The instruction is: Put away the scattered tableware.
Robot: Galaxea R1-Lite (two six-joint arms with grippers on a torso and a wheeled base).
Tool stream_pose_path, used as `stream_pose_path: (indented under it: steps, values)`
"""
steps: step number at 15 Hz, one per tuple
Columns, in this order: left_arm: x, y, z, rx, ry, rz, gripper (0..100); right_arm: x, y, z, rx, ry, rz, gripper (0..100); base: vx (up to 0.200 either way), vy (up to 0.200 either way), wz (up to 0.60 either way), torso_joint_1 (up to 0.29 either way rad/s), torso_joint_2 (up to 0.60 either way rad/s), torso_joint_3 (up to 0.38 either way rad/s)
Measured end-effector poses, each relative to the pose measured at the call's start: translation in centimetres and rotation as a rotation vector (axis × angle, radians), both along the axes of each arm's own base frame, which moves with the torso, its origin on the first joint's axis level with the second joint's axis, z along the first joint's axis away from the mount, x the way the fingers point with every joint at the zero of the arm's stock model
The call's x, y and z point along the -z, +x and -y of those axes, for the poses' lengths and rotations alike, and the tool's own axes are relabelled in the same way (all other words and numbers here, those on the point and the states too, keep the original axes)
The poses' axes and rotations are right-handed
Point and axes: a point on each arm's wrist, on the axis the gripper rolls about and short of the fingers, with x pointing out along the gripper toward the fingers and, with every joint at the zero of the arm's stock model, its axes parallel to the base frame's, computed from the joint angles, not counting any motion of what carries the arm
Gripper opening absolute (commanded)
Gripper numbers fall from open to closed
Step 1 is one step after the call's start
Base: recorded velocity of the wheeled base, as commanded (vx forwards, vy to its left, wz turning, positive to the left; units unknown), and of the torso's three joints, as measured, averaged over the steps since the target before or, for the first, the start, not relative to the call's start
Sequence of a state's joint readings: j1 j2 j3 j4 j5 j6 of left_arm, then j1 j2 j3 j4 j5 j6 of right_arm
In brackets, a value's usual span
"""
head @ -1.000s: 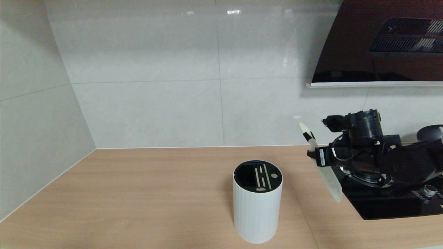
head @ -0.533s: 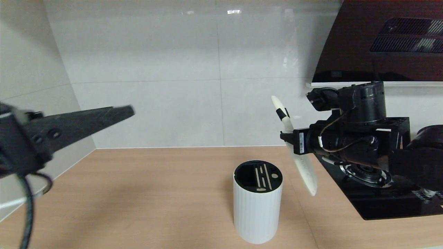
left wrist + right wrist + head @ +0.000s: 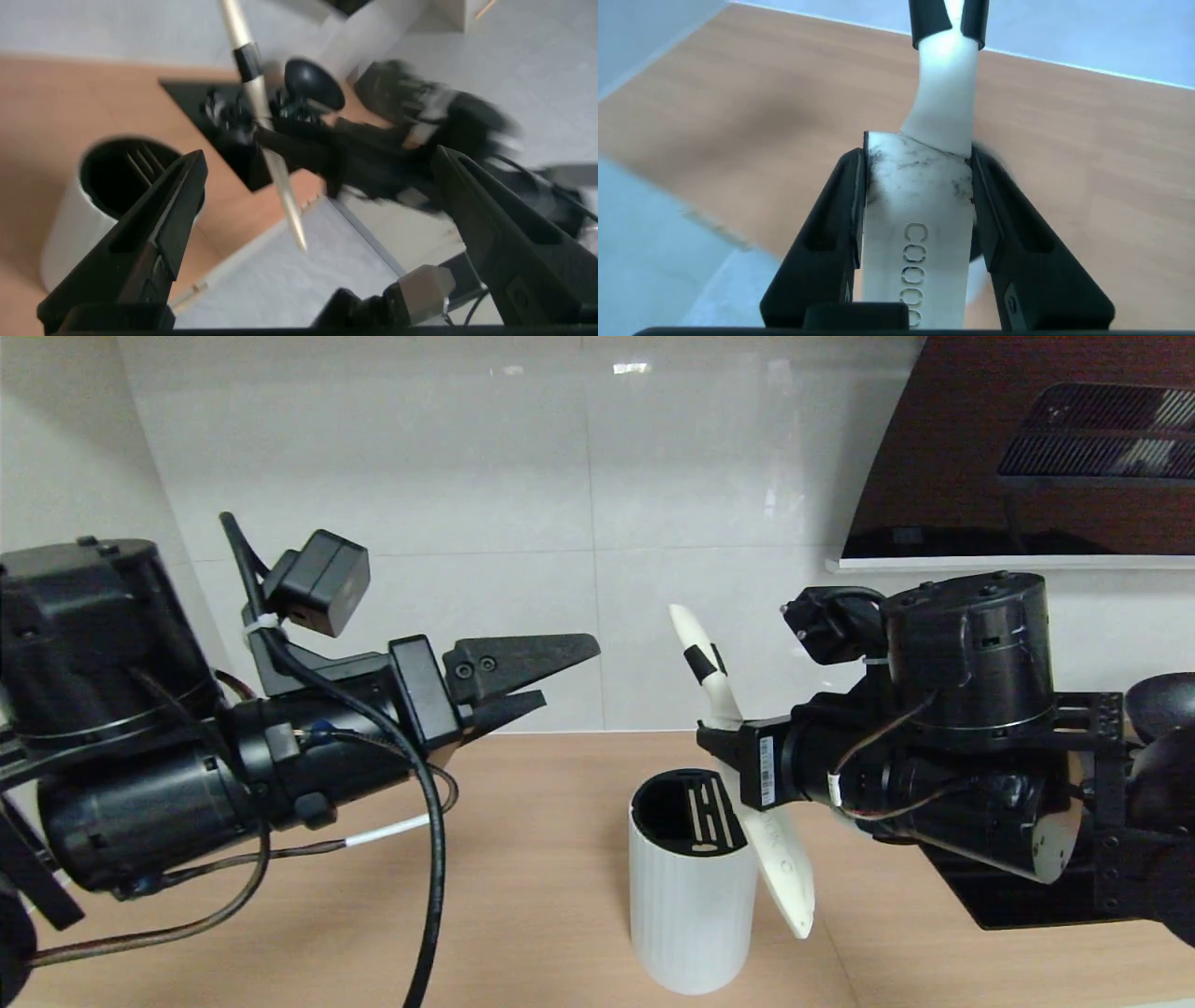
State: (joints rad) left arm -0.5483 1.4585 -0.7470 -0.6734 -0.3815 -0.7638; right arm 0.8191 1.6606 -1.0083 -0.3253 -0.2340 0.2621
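Observation:
A white ribbed knife holder [image 3: 691, 905] with a black slotted top stands on the wooden counter [image 3: 523, 896]. My right gripper [image 3: 733, 751] is shut on a white knife [image 3: 780, 859] near where blade meets handle. The knife hangs tilted just right of the holder's top, handle up, blade tip down past the rim. In the right wrist view the gripper [image 3: 918, 159] clamps the knife [image 3: 920, 233] between both fingers. My left gripper [image 3: 569, 672] hovers open to the left of the holder, above the counter. In the left wrist view the left gripper [image 3: 318, 157] frames the knife [image 3: 271, 168] and the holder [image 3: 84, 224].
A black cooktop [image 3: 990, 901] lies at the right of the counter under a dark range hood [image 3: 1027, 448]. White tiled walls [image 3: 467, 523] close the back and left sides. Bare counter lies in front and to the left of the holder.
The right gripper carried the knife leftward, from over the cooktop to beside the holder's top. The left arm came in from the left and extended toward the centre.

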Motion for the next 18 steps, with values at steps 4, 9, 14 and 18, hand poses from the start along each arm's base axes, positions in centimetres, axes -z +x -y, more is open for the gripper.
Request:
stream_pose_path:
  steps: [4,9,14,18]
  values:
    - [1.8,1.2,1.7,-0.009,0.004,-0.005,100,0.4,-2.3,-1.6,-0.084,0.006,-0.015,0,0.0,0.0,0.0,0.0,0.0,0.0]
    - [4.1,2.6,3.9,-0.059,0.022,-0.02,100,1.0,-3.7,-2.6,-0.14,-0.006,-0.028,0,0.0,0.0,0.0,0.0,0.0,0.0]
    - [5.3,2.7,5.3,-0.034,0.037,-0.034,100,1.3,-4.1,-2.8,-0.155,-0.015,-0.036,0,0.0,0.0,0.0,0.0,0.0,0.0]
    - [6.0,3.1,5.9,-0.061,0.025,-0.015,100,1.8,-4.3,-3.2,-0.168,-0.014,-0.033,0,0.0,0.0,0.0,0.0,0.0,0.0]
